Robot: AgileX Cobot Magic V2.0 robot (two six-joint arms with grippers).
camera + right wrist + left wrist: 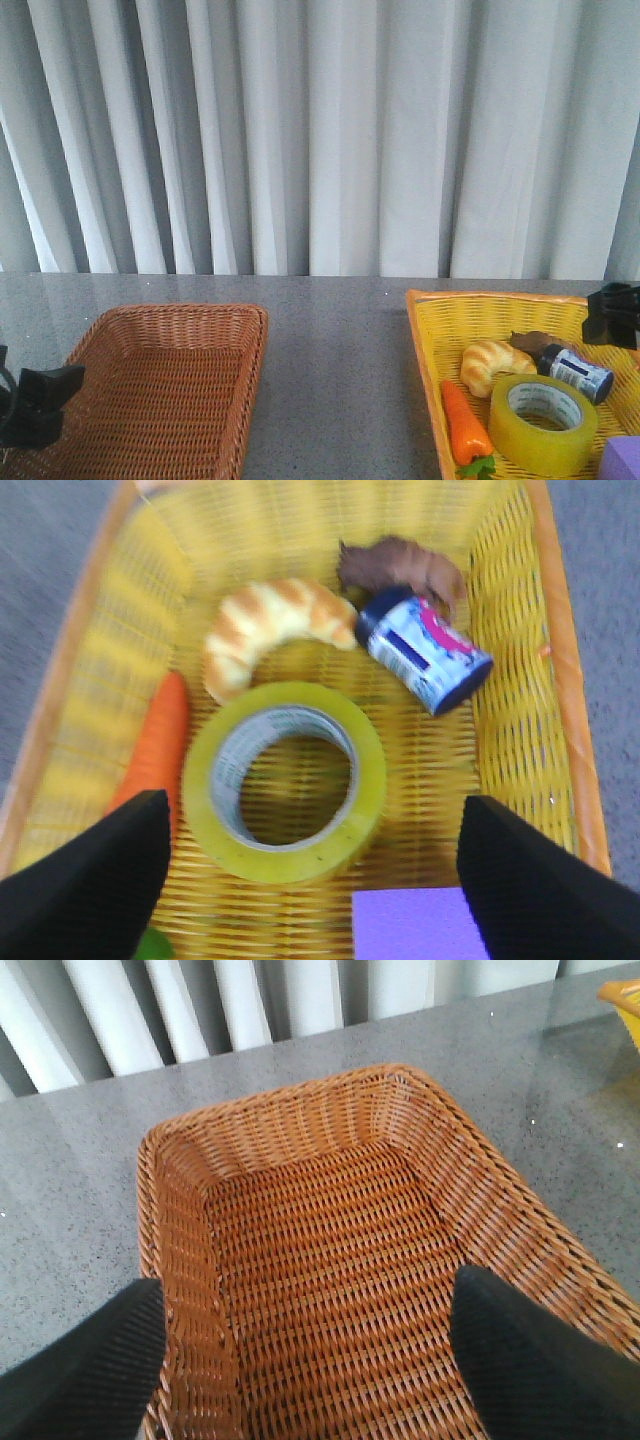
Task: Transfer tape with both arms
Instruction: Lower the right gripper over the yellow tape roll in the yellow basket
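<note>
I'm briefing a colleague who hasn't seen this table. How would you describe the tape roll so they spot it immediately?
Start at the yellow basket on the table's right side. The tape lies flat near its front, between the orange carrot and a purple block, in front of the croissant. It is the only ring there: translucent yellow, with a white printed core and an open centre.

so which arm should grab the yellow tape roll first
Right. The right gripper hangs open near the translucent yellow tape roll in the yellow wicker basket; the left gripper is over the brown wicker basket.
</note>
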